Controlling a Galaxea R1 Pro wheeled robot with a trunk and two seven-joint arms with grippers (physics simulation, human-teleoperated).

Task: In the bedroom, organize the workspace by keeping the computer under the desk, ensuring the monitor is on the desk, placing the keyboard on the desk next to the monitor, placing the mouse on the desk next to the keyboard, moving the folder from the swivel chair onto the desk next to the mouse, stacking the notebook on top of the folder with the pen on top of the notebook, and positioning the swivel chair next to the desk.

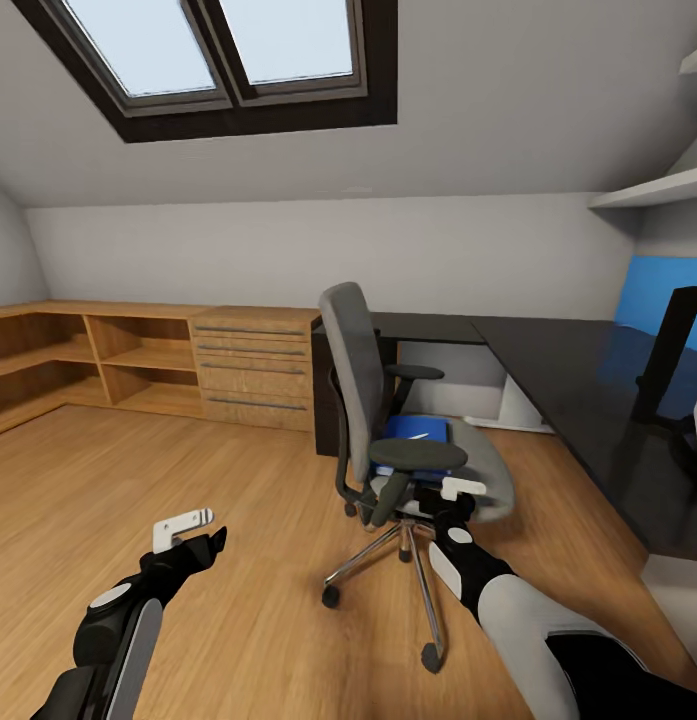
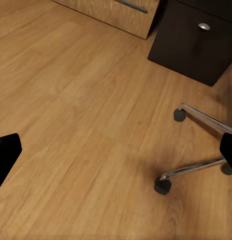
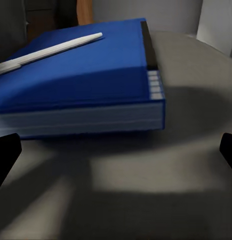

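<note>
The flat bright blue folder (image 3: 81, 65) is seen lying on the seat of the grey swivel chair (image 1: 353, 370), a thin white pen (image 3: 48, 50) on it. The right gripper (image 1: 458, 500) is held wide before it. Next, the folder must be gripped and carried to the glossy black tabletop (image 1: 568, 390). The left gripper (image 1: 193, 540), wide too, is held over the wooden floor (image 2: 81, 125).

Black arms, white-grey panels

No readable text, brand, number or sign appears anywhere. The flat bright blue rectangular folder (image 3: 86, 75) lying on the grey seat of the swivel chair (image 1: 388, 420) carries a column of small pale squares beside its black spine strip, but nothing on them can be read.
</note>
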